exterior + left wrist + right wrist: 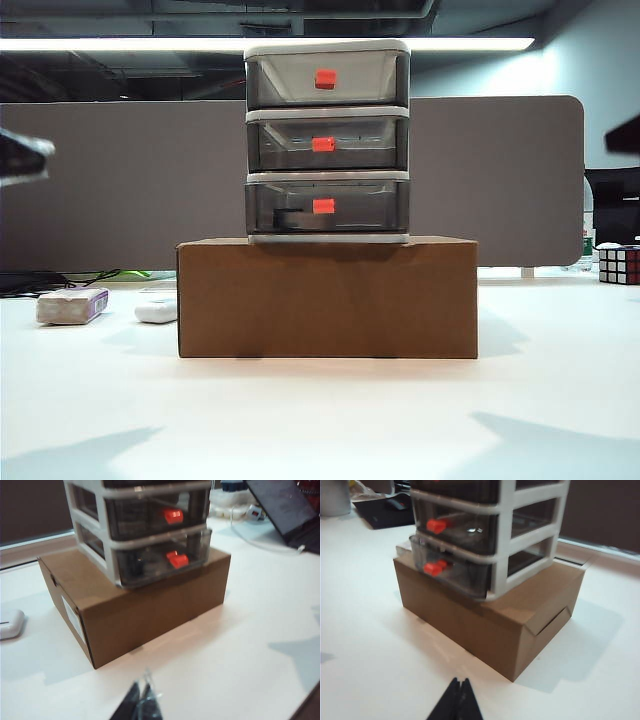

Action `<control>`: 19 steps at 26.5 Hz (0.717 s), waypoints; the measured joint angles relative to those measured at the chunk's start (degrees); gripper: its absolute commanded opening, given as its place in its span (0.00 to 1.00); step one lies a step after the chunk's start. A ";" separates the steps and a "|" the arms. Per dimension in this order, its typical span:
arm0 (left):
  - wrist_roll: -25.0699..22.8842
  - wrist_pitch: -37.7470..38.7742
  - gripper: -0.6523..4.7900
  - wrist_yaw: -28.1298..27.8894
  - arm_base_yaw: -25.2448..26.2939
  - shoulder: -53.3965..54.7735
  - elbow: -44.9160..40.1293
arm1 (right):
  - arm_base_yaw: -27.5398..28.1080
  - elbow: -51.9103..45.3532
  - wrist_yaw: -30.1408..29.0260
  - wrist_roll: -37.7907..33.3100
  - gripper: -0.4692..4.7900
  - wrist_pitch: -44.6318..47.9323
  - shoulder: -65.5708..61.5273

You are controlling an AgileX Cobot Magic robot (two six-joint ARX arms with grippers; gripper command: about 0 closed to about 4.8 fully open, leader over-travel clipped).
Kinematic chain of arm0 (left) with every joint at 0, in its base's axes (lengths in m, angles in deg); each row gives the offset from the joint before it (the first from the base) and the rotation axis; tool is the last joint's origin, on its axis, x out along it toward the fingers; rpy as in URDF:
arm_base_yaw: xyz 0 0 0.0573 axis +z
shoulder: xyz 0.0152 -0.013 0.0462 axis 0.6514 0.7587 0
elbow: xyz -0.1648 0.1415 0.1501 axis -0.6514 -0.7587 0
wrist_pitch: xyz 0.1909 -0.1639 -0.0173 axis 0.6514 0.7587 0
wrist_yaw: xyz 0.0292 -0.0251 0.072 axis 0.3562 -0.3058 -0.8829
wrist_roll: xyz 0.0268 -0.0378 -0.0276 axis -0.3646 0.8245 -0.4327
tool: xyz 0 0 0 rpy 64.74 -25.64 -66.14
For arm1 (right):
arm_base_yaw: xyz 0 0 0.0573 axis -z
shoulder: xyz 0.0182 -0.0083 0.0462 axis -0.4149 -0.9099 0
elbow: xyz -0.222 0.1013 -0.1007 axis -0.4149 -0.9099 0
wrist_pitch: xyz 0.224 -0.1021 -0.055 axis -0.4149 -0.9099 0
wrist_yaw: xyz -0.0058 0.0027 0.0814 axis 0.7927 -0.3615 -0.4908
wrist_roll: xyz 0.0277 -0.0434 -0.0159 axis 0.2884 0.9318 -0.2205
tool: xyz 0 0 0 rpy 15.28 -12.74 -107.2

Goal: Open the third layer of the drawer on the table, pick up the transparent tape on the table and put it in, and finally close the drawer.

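The drawer (327, 141) is a white three-tier unit standing on a brown cardboard box (327, 297). Its third layer (327, 207), the lowest and darkest one with a red-orange handle, sits pushed in, its front slightly proud of the frame in the wrist views (165, 560) (447, 570). A dark smudge shows through its front; the transparent tape itself I cannot make out, and none lies on the table (320, 420). My left gripper (141, 686) is shut and hangs over the table in front of the box, a thin clear glint at its tips. My right gripper (460, 681) is shut too, over bare table.
A white block with a purple label (72, 305) and a small white oval object (157, 311) lie left of the box. A Rubik's cube (619, 265) stands far right. A laptop (285, 507) sits behind. Both arms show only as dark tips at the exterior view's edges.
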 measured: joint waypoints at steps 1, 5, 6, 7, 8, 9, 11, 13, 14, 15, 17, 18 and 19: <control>-0.24 -1.29 0.11 0.00 0.02 -0.02 -0.92 | 0.00 -1.29 -0.13 -0.09 0.08 2.01 0.00; -0.59 -3.21 0.11 0.15 0.33 -0.11 -1.95 | 0.04 -3.69 -0.68 -0.61 0.08 5.57 0.02; -0.72 -3.52 0.11 0.17 0.66 -0.13 -1.92 | 0.07 -3.69 -0.70 -0.61 0.08 5.77 0.00; -1.29 -3.61 0.11 0.20 1.27 -0.13 -1.92 | 0.07 -3.69 -0.81 -0.48 0.08 5.51 0.00; -1.79 -3.43 0.11 0.39 2.16 -0.13 -1.92 | 0.22 -3.69 -0.92 0.15 0.08 5.18 0.00; -2.21 -2.93 0.11 0.72 3.78 -0.13 -1.92 | 0.63 -3.69 -1.07 0.52 0.08 4.92 0.00; -2.69 -1.22 0.11 2.78 8.39 -0.13 -1.92 | 2.23 -3.69 -1.07 1.33 0.08 4.35 0.02; -2.82 -0.48 0.11 8.11 16.96 -0.13 -1.88 | 6.19 -3.69 -1.03 2.03 0.08 4.11 0.02; -2.84 -0.37 0.11 9.66 19.43 -0.11 -1.90 | 8.07 -3.69 -1.07 2.08 0.08 4.11 0.02; -2.89 -0.35 0.11 11.78 22.80 -0.13 -1.90 | 9.77 -3.69 -1.05 2.10 0.08 4.11 0.00; -2.97 -0.37 0.11 16.37 30.40 -0.11 -1.90 | 13.57 -3.69 -1.07 2.12 0.08 4.13 0.00; -2.95 -0.39 0.11 17.81 33.79 -0.11 -1.90 | 15.56 -3.69 -1.07 2.14 0.08 4.11 0.00; -2.84 -0.39 0.11 19.76 37.90 -0.11 -1.90 | 17.09 -3.69 -1.07 2.16 0.08 4.11 0.00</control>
